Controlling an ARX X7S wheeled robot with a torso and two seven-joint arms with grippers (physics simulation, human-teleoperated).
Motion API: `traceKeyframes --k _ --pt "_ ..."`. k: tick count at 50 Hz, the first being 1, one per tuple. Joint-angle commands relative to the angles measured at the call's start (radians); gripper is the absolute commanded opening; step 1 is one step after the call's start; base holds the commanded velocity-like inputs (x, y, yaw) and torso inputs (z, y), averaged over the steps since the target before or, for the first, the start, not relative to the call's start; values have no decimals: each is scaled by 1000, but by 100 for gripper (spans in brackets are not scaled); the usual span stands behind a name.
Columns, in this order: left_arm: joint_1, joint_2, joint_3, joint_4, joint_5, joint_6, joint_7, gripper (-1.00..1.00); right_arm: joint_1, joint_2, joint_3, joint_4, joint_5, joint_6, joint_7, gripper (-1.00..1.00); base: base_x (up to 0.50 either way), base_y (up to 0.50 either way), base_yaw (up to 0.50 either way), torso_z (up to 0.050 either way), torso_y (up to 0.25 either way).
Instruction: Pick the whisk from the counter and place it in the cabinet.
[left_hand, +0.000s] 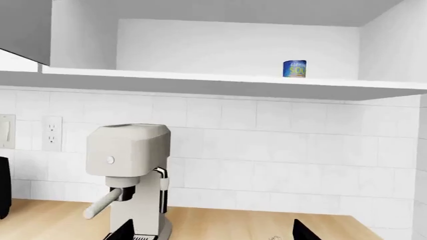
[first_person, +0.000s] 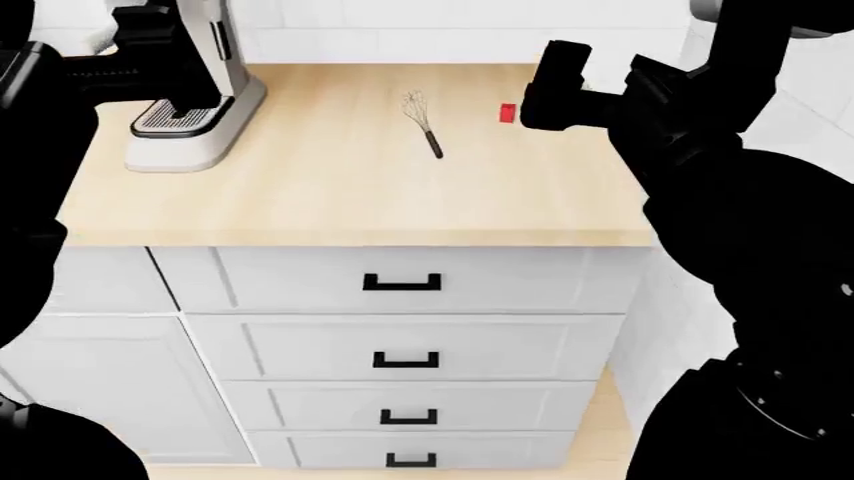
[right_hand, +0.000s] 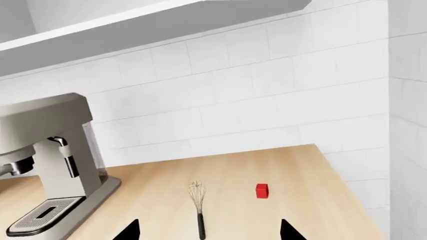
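The whisk (first_person: 423, 123) lies flat on the counter (first_person: 334, 190) in the upper middle of the head view, wire loops toward the tiled wall, handle toward the drawers (nothing touching it). A small red cube (first_person: 509, 113) sits just beside it to the right. The espresso machine (first_person: 194, 90) stands at upper left. The right claw (right_hand: 208, 231) is held off to the right of the whisk in the head view, tips spread apart; the left claw (left_hand: 213, 232) is likewise spread. A blue can (left_hand: 295, 69) rests inside the open cabinet (left_hand: 233, 47).
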Motion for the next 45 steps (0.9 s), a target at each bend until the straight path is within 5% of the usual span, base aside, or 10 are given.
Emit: traceKeyframes --k 1,45 --pt "3 -4 4 -8 -12 11 -11 100 -2 3 2 -4 18 4 15 100 500 16 0 0 0" --pt "7 -22 8 -21 -68 30 -57 100 -2 21 -6 2 74 -6 58 100 500 37 0 0 1"
